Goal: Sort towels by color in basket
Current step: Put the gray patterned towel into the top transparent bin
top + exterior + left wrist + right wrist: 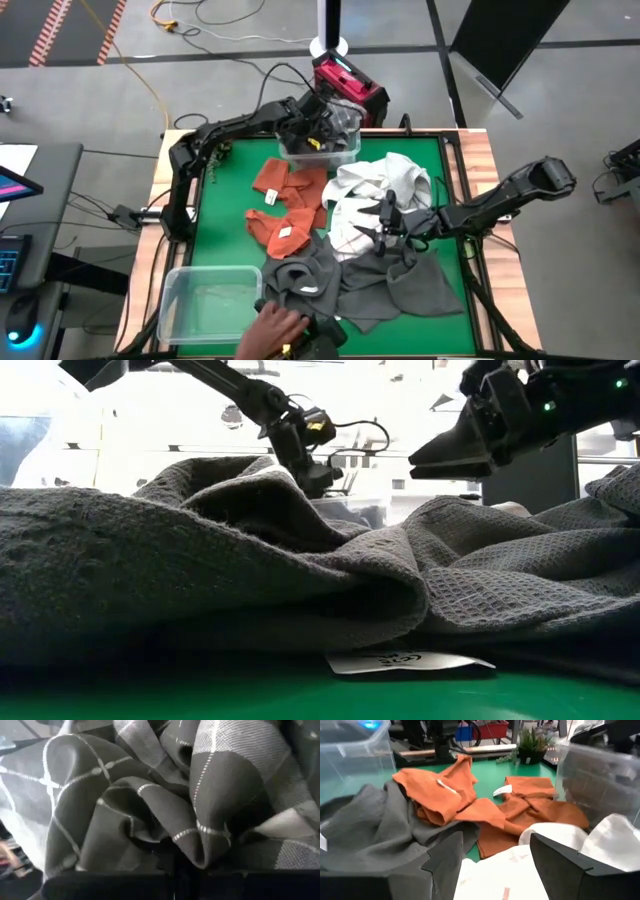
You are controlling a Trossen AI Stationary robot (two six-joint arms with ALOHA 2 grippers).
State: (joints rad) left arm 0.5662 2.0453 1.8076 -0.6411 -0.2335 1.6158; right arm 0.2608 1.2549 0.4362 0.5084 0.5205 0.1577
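Left tool (318,137) shut over grey plaid towel (165,795); right tool (492,857) apart — towel label (408,661) unreadable.

Rust orange towels (285,205), dark grey towels (350,280), grey plaid towel (165,795)

— Where do the towels lie?
— Rust-orange towels (285,205) crumpled mid-table, left of the white towels (375,190); dark grey towels (350,275) heaped at the near side.
— And the plaid one?
— The grey plaid towel (165,795) sits bunched in folds in the far clear bin (320,155)
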